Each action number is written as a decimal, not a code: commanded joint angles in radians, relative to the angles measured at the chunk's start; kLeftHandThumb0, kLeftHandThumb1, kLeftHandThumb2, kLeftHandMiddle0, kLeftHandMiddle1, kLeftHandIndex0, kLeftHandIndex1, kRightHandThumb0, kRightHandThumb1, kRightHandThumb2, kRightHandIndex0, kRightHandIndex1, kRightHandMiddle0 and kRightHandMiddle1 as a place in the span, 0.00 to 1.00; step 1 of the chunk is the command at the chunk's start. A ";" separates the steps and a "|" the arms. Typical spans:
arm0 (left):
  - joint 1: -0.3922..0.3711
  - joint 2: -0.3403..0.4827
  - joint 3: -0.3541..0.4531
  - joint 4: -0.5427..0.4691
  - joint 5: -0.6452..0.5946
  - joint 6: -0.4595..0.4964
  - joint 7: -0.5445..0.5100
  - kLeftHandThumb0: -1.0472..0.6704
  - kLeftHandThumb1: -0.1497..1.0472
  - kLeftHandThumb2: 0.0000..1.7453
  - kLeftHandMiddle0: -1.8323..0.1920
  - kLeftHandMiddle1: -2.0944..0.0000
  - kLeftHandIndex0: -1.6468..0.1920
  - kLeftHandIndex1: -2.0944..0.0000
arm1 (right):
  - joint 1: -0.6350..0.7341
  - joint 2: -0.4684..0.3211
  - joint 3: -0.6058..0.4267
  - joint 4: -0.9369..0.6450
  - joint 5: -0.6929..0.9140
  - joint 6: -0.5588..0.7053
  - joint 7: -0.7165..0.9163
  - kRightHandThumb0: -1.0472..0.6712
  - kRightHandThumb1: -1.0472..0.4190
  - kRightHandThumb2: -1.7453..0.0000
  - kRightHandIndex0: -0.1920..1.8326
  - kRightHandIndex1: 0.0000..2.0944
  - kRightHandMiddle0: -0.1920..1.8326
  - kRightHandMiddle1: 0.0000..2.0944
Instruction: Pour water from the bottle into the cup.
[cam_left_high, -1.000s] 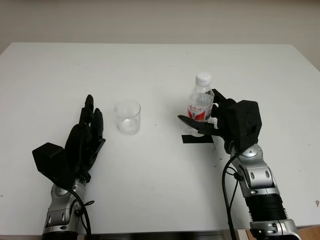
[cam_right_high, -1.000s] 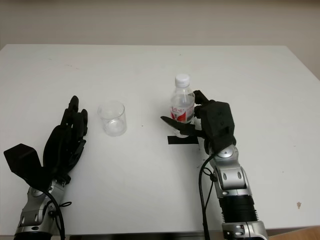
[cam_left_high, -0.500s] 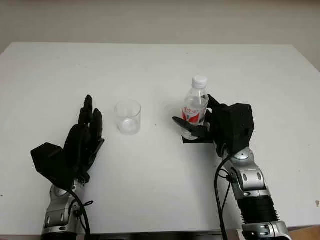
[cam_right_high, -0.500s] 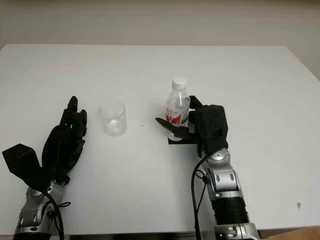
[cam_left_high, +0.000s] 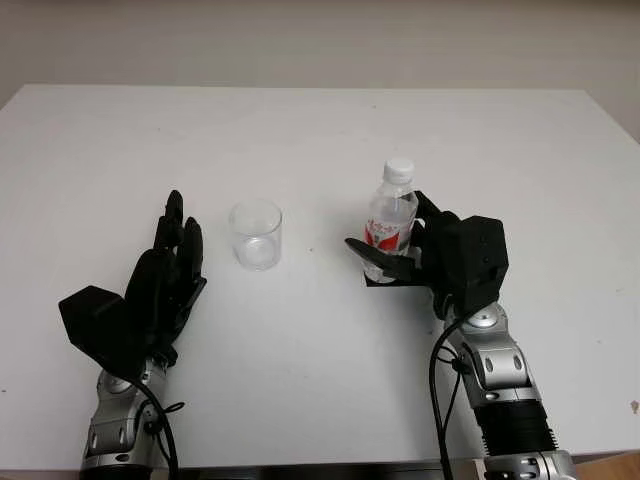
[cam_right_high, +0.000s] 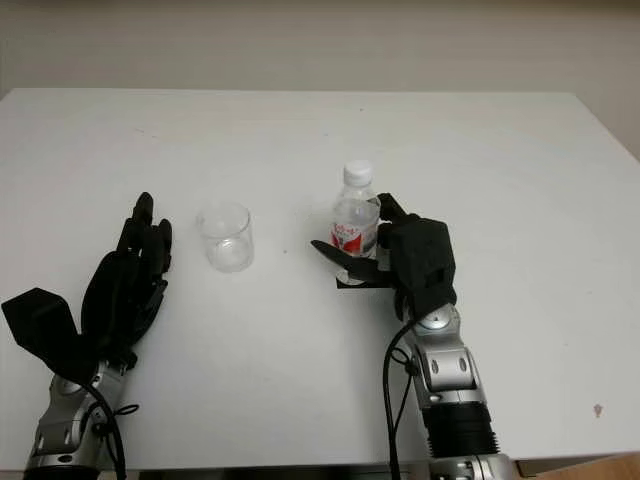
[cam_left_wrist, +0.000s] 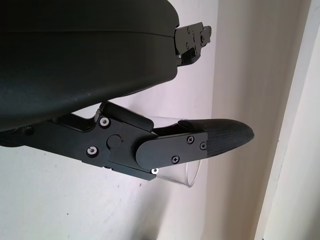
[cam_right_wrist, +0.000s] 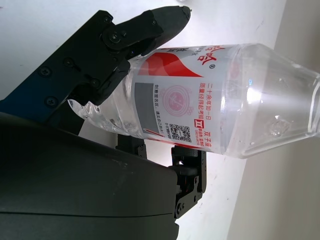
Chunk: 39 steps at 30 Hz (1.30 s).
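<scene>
Bottle (cam_left_high: 391, 217) is clamped in my right hand (cam_left_high: 440, 255), cap on; I should let go of it on the black tape. My left hand (cam_left_high: 165, 285) waits open.

A bare test bench in a lab or robot workroom is suggested. A plain white table (cam_left_high: 300, 130) is set against an unadorned pale wall (cam_left_high: 320, 40), with no household furnishing around it. A strip of black tape (cam_right_high: 352, 281) is stuck on the tabletop as a placement mark beneath a small water bottle (cam_left_high: 390, 215), and a clear plastic cup (cam_left_high: 255, 234) is stood near it. Exposed cables (cam_left_high: 440, 390) are seen along a metal robot arm (cam_left_high: 500, 380).
</scene>
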 joint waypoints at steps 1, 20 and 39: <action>0.011 0.007 0.005 -0.006 -0.001 -0.001 -0.003 0.17 1.00 0.31 0.99 0.97 0.99 0.97 | 0.004 -0.010 -0.006 -0.008 0.001 -0.021 0.002 0.38 0.00 0.72 0.74 1.00 0.51 1.00; 0.009 0.020 0.012 -0.011 -0.003 0.008 -0.007 0.17 1.00 0.31 0.98 0.97 0.98 0.97 | 0.019 -0.120 0.041 0.074 0.065 -0.192 0.327 0.08 0.04 0.97 0.00 0.00 0.00 0.00; 0.006 0.020 0.013 -0.004 -0.002 0.000 -0.014 0.17 1.00 0.30 0.99 0.97 0.99 0.97 | 0.054 -0.120 0.033 0.067 -0.017 -0.291 0.187 0.02 0.08 0.97 0.00 0.00 0.00 0.00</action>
